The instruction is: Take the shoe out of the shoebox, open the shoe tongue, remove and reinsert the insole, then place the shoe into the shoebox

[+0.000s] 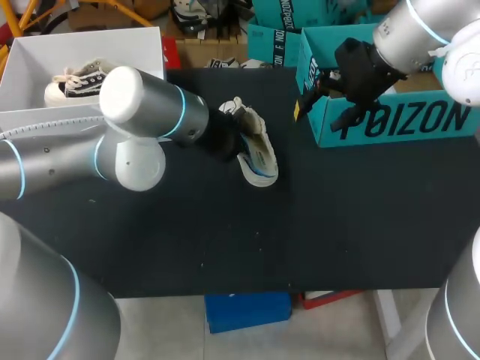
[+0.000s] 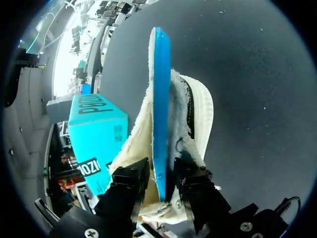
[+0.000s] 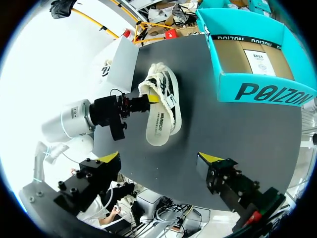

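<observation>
While the white shoe (image 1: 259, 154) stands upright near the middle of the black table (image 1: 225, 240), its blue insole (image 2: 160, 99) is edge-on between the left gripper's closing fingers, and the right gripper (image 3: 159, 158) hangs spread wide just beside the teal shoebox (image 1: 397, 120).

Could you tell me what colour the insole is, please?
Bright blue insole, seen best in the left wrist view.
</observation>
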